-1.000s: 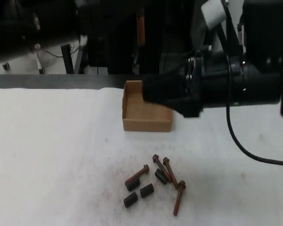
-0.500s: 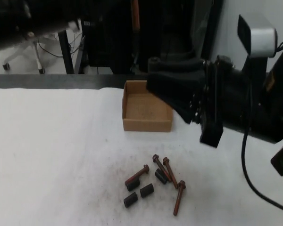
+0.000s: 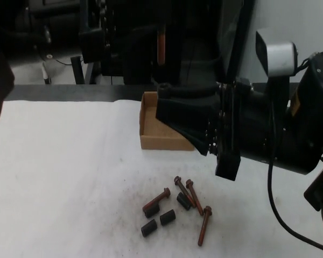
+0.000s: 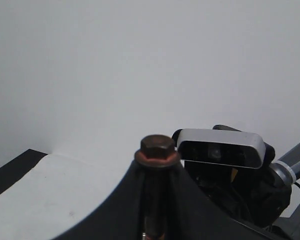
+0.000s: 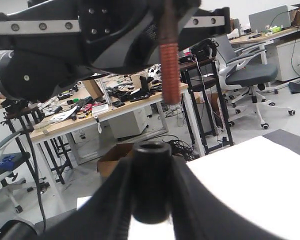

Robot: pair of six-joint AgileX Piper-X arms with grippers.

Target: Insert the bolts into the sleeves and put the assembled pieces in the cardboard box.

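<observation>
My left gripper [image 4: 156, 172] is shut on a rusty bolt [image 4: 156, 150], its hex head facing the left wrist camera. In the high view that bolt [image 3: 160, 45] hangs over the far side of the bench. My right gripper [image 5: 151, 172] is shut on a black sleeve [image 5: 151, 185], whose open bore points up at the bolt's threaded end [image 5: 169, 60], a short gap apart. In the high view my right gripper [image 3: 164, 99] hovers over the cardboard box [image 3: 151, 141]. Several loose bolts [image 3: 203, 226] and several black sleeves [image 3: 167, 217] lie on the white cloth in front.
The right arm [image 3: 258, 134] with its wrist camera [image 3: 275, 51] spans the bench's right half, above the box's right side. The white cloth [image 3: 59, 177] to the left is bare. Desks, chairs and a dark frame stand beyond the bench's far edge.
The right arm has turned and shifted left, bringing its gripper under the bolt. The left gripper's bolt has come lower. The loose parts on the cloth have not moved.
</observation>
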